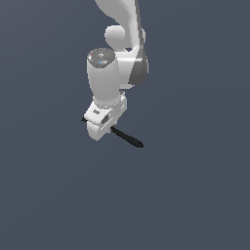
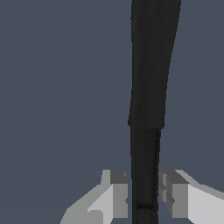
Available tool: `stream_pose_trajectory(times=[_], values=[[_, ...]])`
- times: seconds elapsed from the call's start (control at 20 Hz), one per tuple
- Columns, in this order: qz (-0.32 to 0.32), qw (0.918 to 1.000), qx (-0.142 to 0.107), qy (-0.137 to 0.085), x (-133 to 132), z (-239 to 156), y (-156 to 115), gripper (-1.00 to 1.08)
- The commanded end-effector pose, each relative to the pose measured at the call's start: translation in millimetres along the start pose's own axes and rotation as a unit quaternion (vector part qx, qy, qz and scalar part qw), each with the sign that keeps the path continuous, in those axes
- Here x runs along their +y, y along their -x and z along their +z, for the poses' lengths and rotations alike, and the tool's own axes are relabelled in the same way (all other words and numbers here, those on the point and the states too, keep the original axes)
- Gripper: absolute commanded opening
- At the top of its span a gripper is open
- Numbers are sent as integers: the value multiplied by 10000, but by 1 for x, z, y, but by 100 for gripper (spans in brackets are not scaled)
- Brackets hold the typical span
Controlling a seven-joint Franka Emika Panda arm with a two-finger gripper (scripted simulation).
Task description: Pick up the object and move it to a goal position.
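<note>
Between the open fingers (image 2: 118, 197) of the white gripper (image 1: 99, 128), a thin black rod (image 1: 126, 136), seemingly stiff, light and slick, jutting sideways beyond the gripper toward its wider tip, the fingers around the narrow shaft, likely its surest hold.

You are looking at a simulator's render, not a real room. Around the white robot arm (image 1: 119, 58) there is only a flat, even slate-blue surface (image 1: 195, 195) filling both views, with no texture and no visible edge. The arm itself is smooth, untextured white and grey. In the wrist view, the black rod (image 2: 148, 87) and the blocky grey fingers (image 2: 118, 192) show plain, hard-edged computer shading.
</note>
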State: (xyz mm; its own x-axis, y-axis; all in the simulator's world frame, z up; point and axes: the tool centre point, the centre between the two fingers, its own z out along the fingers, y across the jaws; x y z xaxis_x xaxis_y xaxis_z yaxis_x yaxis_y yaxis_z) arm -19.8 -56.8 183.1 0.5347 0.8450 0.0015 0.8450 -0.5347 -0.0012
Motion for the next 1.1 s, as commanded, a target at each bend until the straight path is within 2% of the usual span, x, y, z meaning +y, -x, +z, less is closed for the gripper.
stream_pose_trajectory(times=[0.0,0.5,1.05], values=[[-1,10000,3,3,7,-26,-6,-100],[2,10000,2,2,35,-116,-28,-100],[7,10000,-2,3,59,-188,-46,-100]])
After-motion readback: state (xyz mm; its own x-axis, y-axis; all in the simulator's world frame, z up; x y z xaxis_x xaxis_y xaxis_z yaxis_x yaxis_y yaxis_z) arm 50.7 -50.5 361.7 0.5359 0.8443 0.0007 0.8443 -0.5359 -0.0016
